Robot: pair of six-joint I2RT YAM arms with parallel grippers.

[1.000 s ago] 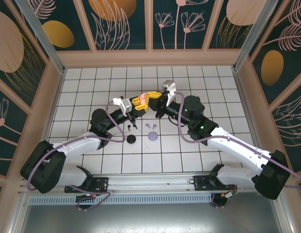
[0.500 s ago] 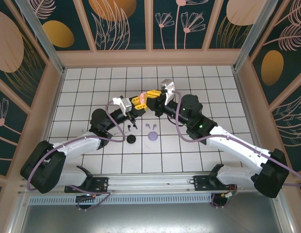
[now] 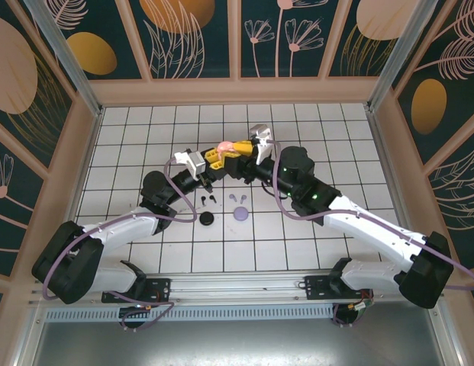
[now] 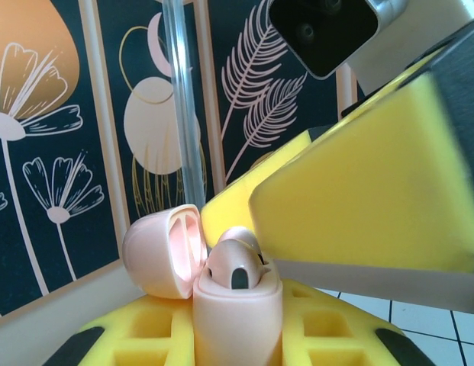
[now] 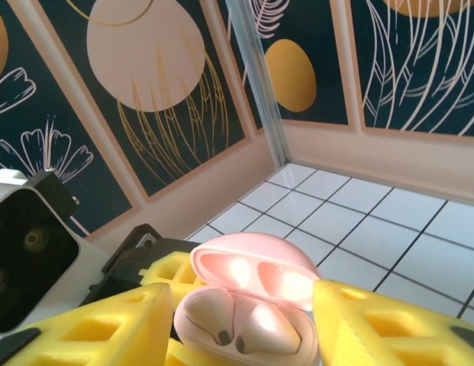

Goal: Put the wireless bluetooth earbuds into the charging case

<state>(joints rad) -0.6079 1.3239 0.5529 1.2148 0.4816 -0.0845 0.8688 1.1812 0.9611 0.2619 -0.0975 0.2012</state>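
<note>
Lab robot cell: aluminium frame (image 3: 72, 69), floral panels (image 3: 183, 38)

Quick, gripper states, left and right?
Left gripper: shut on the open pink case.
Right gripper: open, its fingers standing either side of that case.

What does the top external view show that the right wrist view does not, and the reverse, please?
The top external view gives the table layout: the black case and lilac case lying on the tiles, with the black earbuds and lilac earbuds loose just beyond them. The right wrist view gives the inside of the open pink case: two pale pink earbuds seated in it. Both show that pink case, the white tiled table and the patterned walls.
</note>
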